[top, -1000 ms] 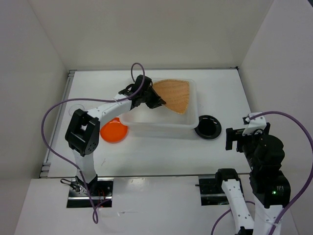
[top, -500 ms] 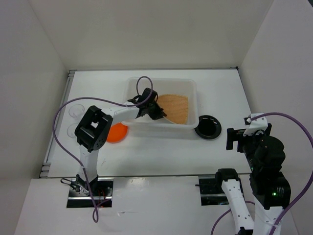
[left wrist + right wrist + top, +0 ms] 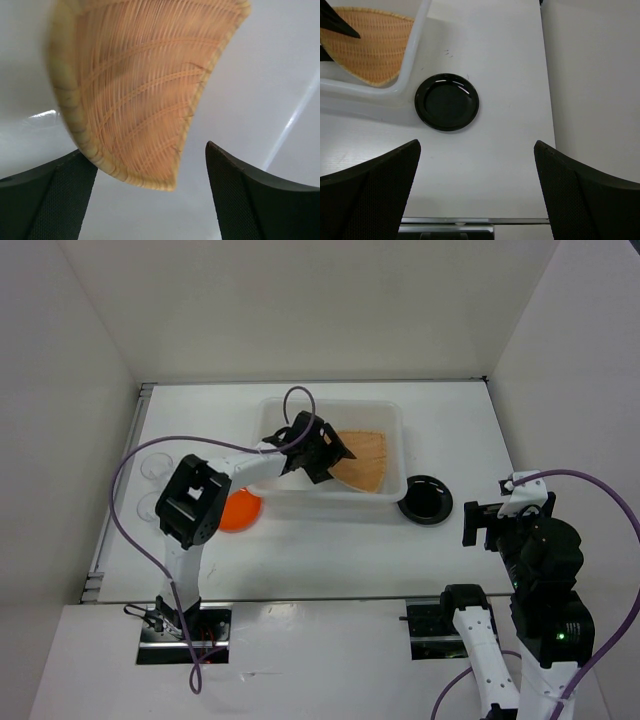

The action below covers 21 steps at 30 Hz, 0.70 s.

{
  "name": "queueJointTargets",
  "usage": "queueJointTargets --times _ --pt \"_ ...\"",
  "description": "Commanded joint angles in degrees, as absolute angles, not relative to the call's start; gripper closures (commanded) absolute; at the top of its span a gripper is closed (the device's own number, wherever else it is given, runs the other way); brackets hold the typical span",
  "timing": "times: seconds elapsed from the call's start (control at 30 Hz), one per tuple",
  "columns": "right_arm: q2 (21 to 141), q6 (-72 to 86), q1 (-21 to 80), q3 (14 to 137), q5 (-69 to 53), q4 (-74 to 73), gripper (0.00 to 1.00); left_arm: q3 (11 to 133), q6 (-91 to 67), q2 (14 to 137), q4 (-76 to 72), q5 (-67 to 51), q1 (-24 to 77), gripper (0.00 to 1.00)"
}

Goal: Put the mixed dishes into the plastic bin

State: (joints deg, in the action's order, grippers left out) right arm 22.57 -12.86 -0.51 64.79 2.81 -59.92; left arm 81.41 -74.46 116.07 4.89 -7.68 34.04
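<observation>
The woven plate (image 3: 365, 460) is lying in the plastic bin (image 3: 340, 505) before the gaping left tool (image 3: 145, 160), while the black dish (image 3: 425, 500) is sitting just outside the bin, nearer the equally gaping right tool (image 3: 477, 150).

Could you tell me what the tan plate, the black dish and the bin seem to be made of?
Tan plate: woven bamboo or rattan, matte; strands visible. Black dish: glossy plastic or glazed ceramic; light reflections. Bin: translucent white plastic, smooth, likely.
</observation>
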Motion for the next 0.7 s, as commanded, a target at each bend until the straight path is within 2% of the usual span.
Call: queueJointTargets --times 0.0,0.1,0.23,0.37,0.4,0.53,0.67 --pt "22.8 -12.1 -0.1 64.3 3.5 -57.0 0.02 88.8 -68.4 110.0 10.7 -4.1 33.8 0.09" --pt "22.8 -12.1 -0.1 63.8 3.5 -57.0 0.02 96.5 -61.7 103.9 20.7 3.3 33.2 0.00" --pt "22.8 -12.1 -0.6 63.8 4.0 -57.0 0.02 99.8 -52.9 92.0 31.9 15.4 32.7 0.00" --pt "22.8 -12.1 -0.6 63.8 4.0 -57.0 0.02 83.7 -54.8 78.9 35.6 12.2 25.9 0.00" --pt "22.8 -12.1 -0.6 63.8 4.0 -57.0 0.02 76.2 -54.8 73.4 35.6 12.2 24.1 0.00" --pt "22.8 -12.1 -0.6 63.8 4.0 -57.0 0.02 64.9 -58.8 62.7 37.3 12.2 22.2 0.00" --pt "22.8 -12.1 -0.6 63.8 4.0 -57.0 0.02 56.8 -62.0 58.7 40.6 12.2 21.7 0.00"
